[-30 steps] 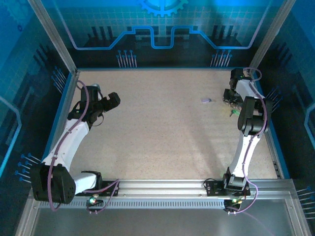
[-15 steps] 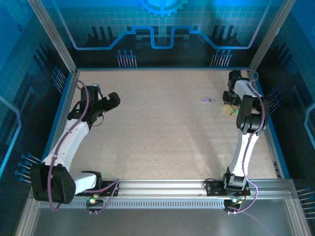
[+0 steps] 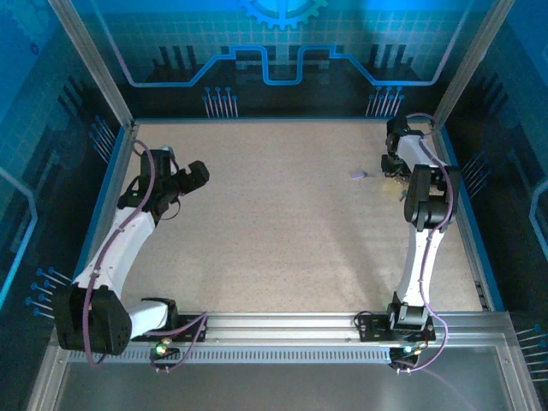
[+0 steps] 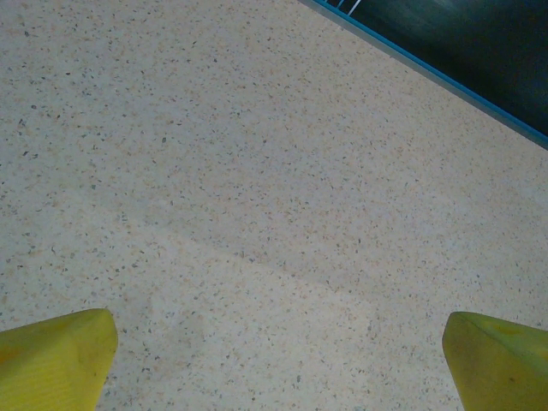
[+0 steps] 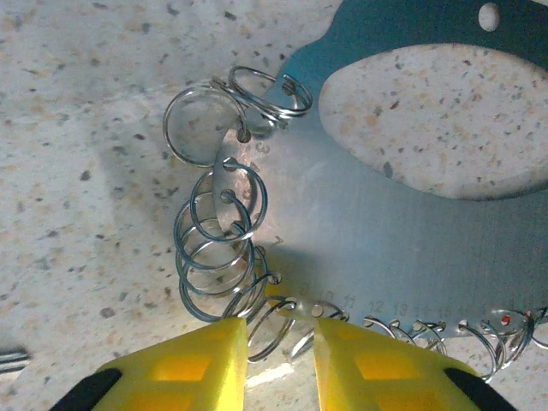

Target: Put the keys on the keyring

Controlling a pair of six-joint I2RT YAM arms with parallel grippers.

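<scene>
The right hand [image 5: 280, 336] sits at the bottom of its wrist view, fingers a narrow gap apart with small wire rings [image 5: 218, 227] looped between the tips; whether it is pinching one I cannot tell. The keyring [image 5: 385, 231], a flat grey band, lies across the upper right on the bench [image 5: 77, 171]. Best to nip a single loop, not the tangle, and lift slowly. The left hand [image 4: 278, 347] hangs wide apart over bare bench and could steady the keyring
</scene>
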